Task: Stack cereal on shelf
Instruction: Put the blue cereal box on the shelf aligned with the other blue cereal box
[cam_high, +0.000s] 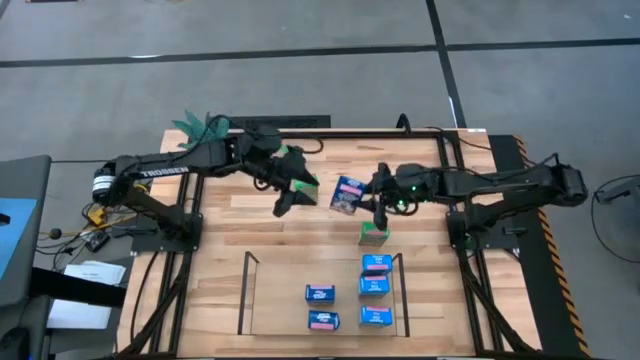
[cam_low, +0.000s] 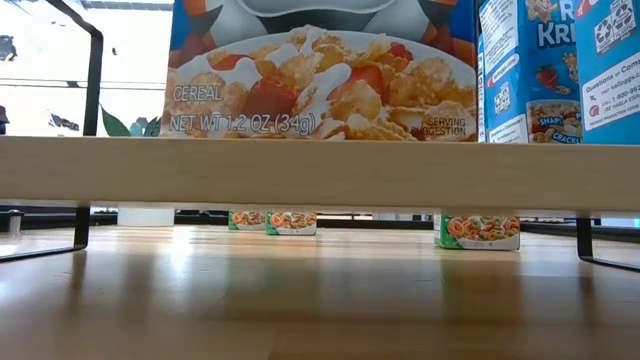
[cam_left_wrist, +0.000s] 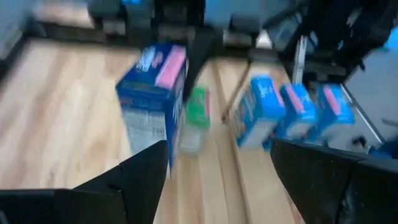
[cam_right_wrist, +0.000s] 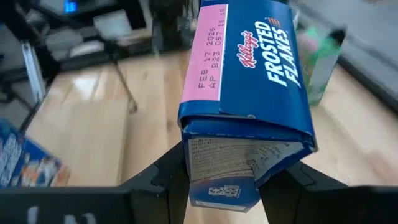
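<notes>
A: Jaws first. The right gripper (cam_right_wrist: 221, 180) is clamped on a blue cereal box (cam_right_wrist: 245, 93), fingers pinching its lower end, pink strip facing up.

B: And the left gripper (cam_high: 285, 203)?

A: Spread wide, holding nothing. From its own wrist view the two fingers (cam_left_wrist: 140, 171) frame that same blue box (cam_left_wrist: 152, 93) in mid-air.

B: Where does everything sit relative to the shelf (cam_high: 247, 295)?

A: From overhead, the carried box (cam_high: 347, 194) hangs beyond the shelf's far side, over bare table. A green box (cam_high: 374, 235) stands just outside the shelf's far edge, almost under the right gripper (cam_high: 377, 205). Five blue boxes (cam_high: 375, 287) already sit inside, crowded toward the right-arm end.

B: So which step is this?

A: I'd call it carry: box picked, not yet placed. Next move is a handover to the open left gripper, still beyond the shelf.

B: What does the low view add?

A: It looks under the shelf's wooden base and catches green boxes (cam_low: 478, 231) standing on the table beyond, with shelved boxes looming up close. Neither gripper shows there. The overhead view alone gives the layout.
</notes>
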